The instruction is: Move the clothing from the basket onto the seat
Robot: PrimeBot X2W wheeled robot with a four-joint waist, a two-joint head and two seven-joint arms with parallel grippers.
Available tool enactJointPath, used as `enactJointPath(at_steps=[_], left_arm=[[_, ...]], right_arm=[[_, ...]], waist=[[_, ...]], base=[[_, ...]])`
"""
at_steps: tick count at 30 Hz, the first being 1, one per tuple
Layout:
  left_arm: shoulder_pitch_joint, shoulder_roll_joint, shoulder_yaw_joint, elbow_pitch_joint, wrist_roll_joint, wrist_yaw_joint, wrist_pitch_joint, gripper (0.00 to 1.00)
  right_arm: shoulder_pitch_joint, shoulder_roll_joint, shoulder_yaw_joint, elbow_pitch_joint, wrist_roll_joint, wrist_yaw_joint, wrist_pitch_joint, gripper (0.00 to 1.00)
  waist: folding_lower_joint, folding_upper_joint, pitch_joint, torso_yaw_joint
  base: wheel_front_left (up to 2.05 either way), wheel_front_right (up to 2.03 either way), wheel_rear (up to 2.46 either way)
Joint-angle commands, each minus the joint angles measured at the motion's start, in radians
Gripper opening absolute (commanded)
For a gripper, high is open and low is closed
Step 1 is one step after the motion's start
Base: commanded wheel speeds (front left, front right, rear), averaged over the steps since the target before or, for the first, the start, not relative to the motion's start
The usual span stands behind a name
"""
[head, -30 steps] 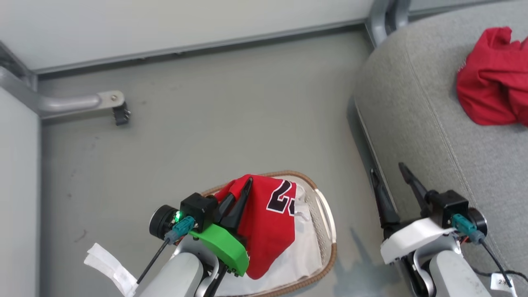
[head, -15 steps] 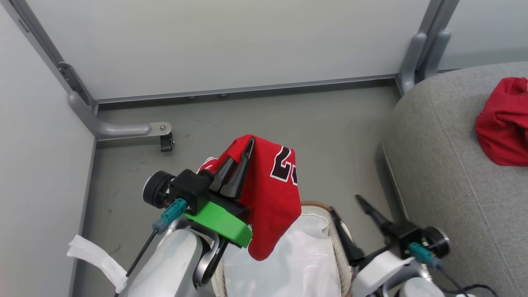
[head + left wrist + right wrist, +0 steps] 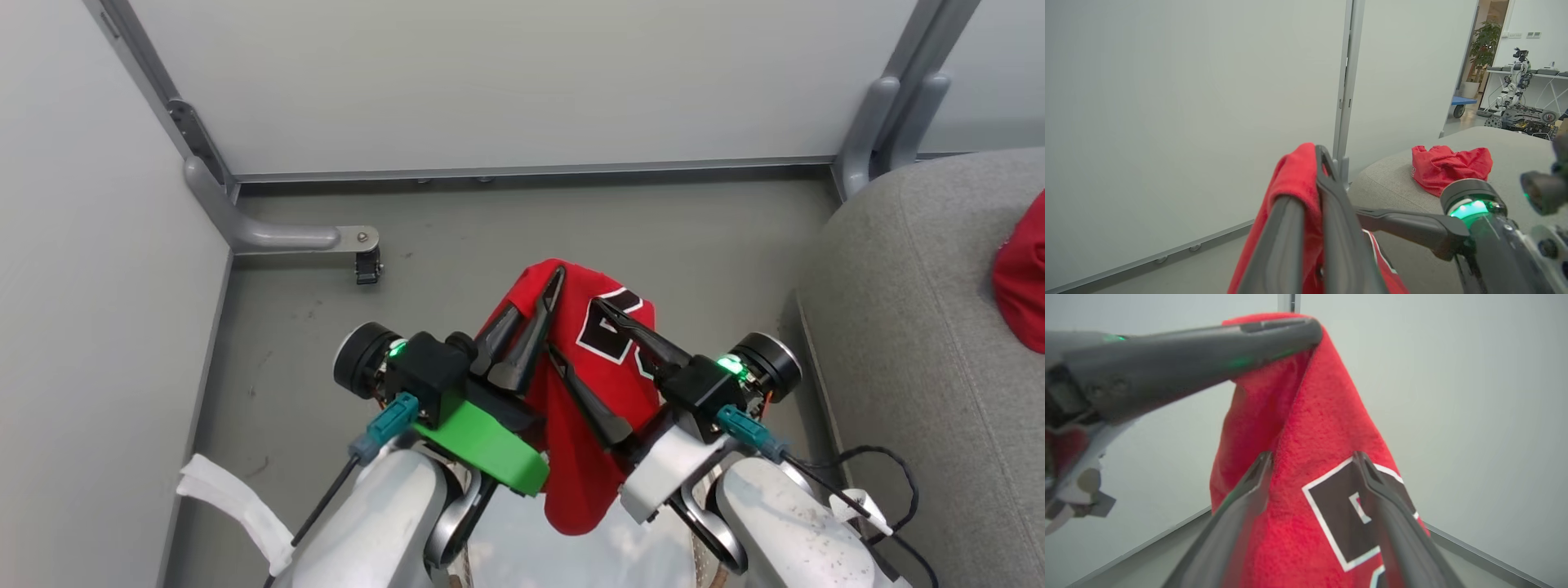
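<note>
Jersey (image 3: 571,482) hangs clamped in the left gripper (image 3: 543,294), fingers closed on it, while the right gripper (image 3: 573,324) holds its fingers wide apart close beside it.

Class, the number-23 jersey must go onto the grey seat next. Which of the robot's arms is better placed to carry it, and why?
Likely right, though the left gripper is shut on the jersey at its top fold, holding it aloft. The right gripper is open, fingers straddling the cloth, and nearer the seat.
</note>
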Motion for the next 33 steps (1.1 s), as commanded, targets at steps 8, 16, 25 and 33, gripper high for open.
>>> enactJointPath(at_steps=[8,16,25,33], left_arm=[[-0.014,-0.015,-0.091,-0.005,-0.042,-0.003,0.000,0.00],[0.010,-0.017,-0.115,0.006,-0.061,-0.003,0.000,0.00],[0.049,-0.003,-0.047,0.035,-0.038,-0.002,-0.001,1.00],[0.090,0.002,-0.004,0.053,-0.028,-0.001,0.000,1.00]], right_arm=[[-0.049,0.006,0.032,0.161,-0.001,-0.001,-0.001,0.98],[-0.039,0.007,0.027,0.197,0.068,-0.001,-0.001,0.00],[0.046,0.004,-0.078,0.200,0.073,-0.002,-0.001,0.00],[0.113,0.009,-0.193,0.150,0.050,-0.001,-0.002,0.00]], waist=[[0.0001,0.0000,-0.017,0.081],[0.0001,0.0000,-0.035,0.090],[0.0001,0.0000,-0.024,-0.042],[0.0001,0.0000,0.003,-0.272]], base=[[0.00,0.00,0.00],[0.00,0.00,0.00],[0.00,0.00,0.00],[0.00,0.00,0.00]])
